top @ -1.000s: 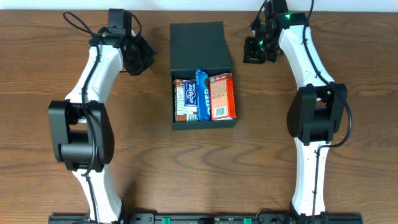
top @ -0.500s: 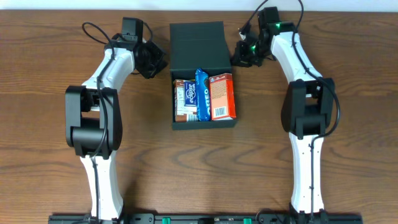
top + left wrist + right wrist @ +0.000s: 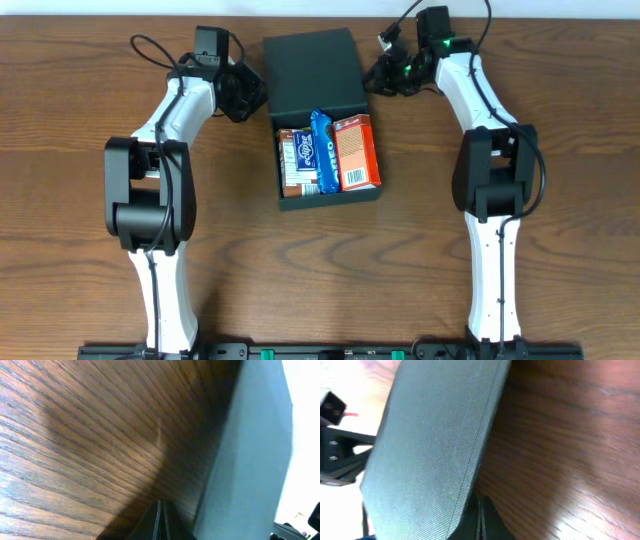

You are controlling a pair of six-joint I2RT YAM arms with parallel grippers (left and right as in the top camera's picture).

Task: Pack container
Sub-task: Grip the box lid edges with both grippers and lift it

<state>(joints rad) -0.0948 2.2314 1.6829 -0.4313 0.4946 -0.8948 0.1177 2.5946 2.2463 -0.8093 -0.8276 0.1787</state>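
Observation:
The container (image 3: 283, 196) is a dark box in the middle of the table. Its flap lid (image 3: 312, 68) is raised at the back and tilts slightly left. Inside lie a brown-and-white packet (image 3: 294, 160), a blue Oreo packet (image 3: 325, 152) and an orange packet (image 3: 357, 152). My left gripper (image 3: 254, 95) is shut, at the lid's left edge; the lid shows in the left wrist view (image 3: 250, 460) to the right of its fingers (image 3: 160, 520). My right gripper (image 3: 374, 78) is shut at the lid's right edge; the lid shows in the right wrist view (image 3: 435, 445) to the left of its fingers (image 3: 480, 520).
The wooden table (image 3: 560, 250) stretches round the box. Its back edge runs just behind the lid and both wrists. Both arm bases stand at the front, left and right.
Both grippers have moved inward to the lid's side edges. The lid has lifted and shifted a little left, and the box has turned slightly.

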